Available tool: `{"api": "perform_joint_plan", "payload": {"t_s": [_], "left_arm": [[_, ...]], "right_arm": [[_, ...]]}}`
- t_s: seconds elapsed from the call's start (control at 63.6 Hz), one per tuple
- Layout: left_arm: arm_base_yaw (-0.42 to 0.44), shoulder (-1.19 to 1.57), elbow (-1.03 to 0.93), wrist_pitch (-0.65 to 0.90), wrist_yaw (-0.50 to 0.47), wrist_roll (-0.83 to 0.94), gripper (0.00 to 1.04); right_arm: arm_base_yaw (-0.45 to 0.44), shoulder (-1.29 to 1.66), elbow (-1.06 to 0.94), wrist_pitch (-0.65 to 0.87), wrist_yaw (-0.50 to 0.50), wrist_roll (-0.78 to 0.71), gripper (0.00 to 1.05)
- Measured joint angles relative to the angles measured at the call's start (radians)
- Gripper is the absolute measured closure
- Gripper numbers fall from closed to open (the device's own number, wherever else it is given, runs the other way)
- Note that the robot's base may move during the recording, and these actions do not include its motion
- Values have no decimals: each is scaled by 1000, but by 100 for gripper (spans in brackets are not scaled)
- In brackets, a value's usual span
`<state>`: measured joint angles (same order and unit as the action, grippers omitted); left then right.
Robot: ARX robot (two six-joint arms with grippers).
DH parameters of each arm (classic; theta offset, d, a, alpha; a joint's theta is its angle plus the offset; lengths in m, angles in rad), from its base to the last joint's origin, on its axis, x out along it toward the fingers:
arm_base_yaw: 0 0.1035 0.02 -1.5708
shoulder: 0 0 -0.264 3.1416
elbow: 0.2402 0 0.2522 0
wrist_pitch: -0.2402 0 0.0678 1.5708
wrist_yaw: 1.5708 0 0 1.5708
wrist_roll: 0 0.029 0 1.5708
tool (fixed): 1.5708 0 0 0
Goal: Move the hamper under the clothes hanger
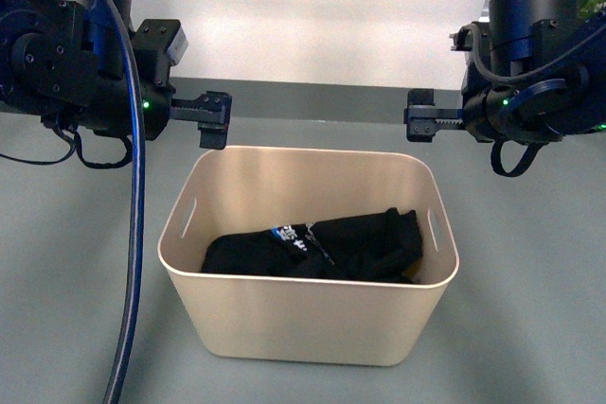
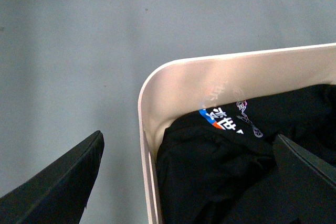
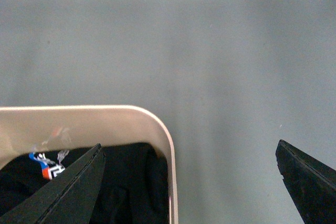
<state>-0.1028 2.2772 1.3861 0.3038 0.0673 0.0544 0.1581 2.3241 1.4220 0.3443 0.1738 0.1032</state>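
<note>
Hamper (image 1: 312, 319) on grey floor (image 1: 66, 328), centred between arms, black garment (image 1: 312, 251) inside. Front view alone shows slot handles on both short sides. Left claw (image 1: 210, 118) above hamper's far-left corner; left wrist view shows fingers (image 2: 58, 182) spread wide, straddling the rim, one outside, one over garment; holds nothing. Right claw (image 1: 421, 120) above far-right corner, likewise spread wide astride the rim, empty. Open floor around hamper on all sides. Clothes hanger not in view.
</note>
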Motion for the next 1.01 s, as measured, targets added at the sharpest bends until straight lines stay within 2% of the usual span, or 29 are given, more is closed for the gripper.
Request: {"api": "perform_joint_plan", "payload": {"t_s": [0.094,0.173,0.204,0.22,0.314,0.346,0.471,0.66,0.754,0.817,1.005], "left_arm": [[0,-11,-5,5,-4,-2,7],[-2,-9,-68,204,-92,-19,14],[-2,-9,-124,357,-140,-26,19],[-2,-10,-145,404,-148,-29,21],[2,-44,-305,684,-155,-35,34],[4,-60,-350,743,-154,-36,37],[18,-184,-533,920,-150,-43,55],[35,-357,-726,982,-139,-50,80],[44,-449,-871,993,-125,-53,101],[49,-500,-930,993,-119,-55,101],[89,-644,-1058,991,-71,-55,101]], "right_arm": [[5,-35,-22,22,5,-6,7],[7,-40,-28,46,3,-16,8],[6,-37,-52,119,-4,-29,11],[6,-36,-85,216,-12,-42,14],[2,-40,-208,489,-28,-66,25],[-2,-53,-280,605,-33,-76,30],[-21,-137,-475,830,-47,-92,46],[-56,-346,-703,940,-64,-99,72],[-68,-444,-844,959,-84,-100,91],[-75,-499,-924,963,-95,-102,103],[-93,-645,-1064,963,-109,-103,102]]}}
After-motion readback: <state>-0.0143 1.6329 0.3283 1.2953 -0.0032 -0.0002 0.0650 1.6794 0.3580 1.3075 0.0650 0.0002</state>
